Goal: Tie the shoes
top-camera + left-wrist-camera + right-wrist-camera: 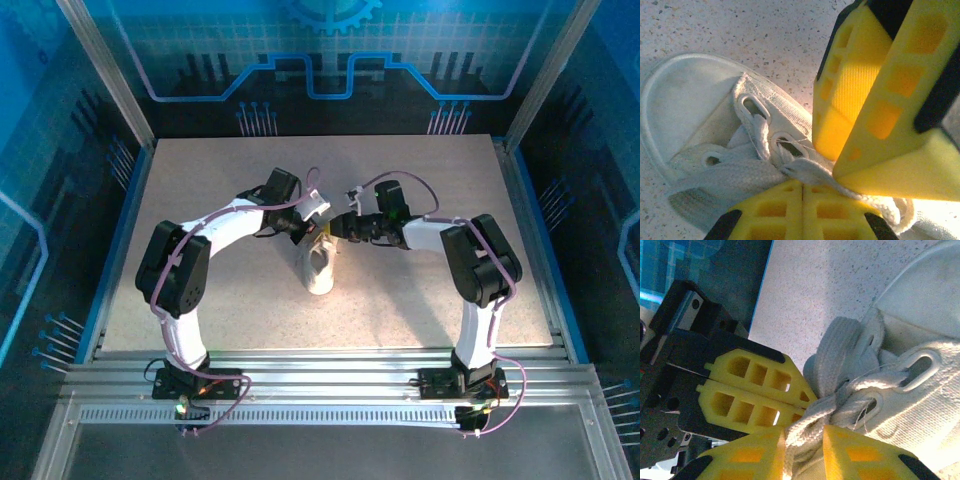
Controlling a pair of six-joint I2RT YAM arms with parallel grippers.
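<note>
From above we see the left arm (175,270) rise from its base, fold at the elbow and reach inward in an arc. The right arm (485,265) mirrors it, so the two wrists meet nose to nose over the middle of the table (430,180). The left gripper (305,228) and the right gripper (343,226) hang just beside each other, both tipped down onto the far end of the sneaker (320,268).

The left gripper's fingers (747,402) are pressed flat together with no gap along their seam. Their tips touch the laces (725,175) where the strands cross; whether a strand is nipped there we cannot tell. The right gripper's fingers (865,455) stand a little apart, and one strand runs up through the gap (it brushes both inner faces, yet we cannot tell whether it is pinched or merely lying there).

The sneaker sits on its sole near the table's centre, between the two arms, lengthwise toward their bases. It is a white low-top with flat woven white laces threaded through oval eyelets (755,106). The laces bunch loosely at the top eyelets, and the pale toe cap lies open to the left wrist view
</note>
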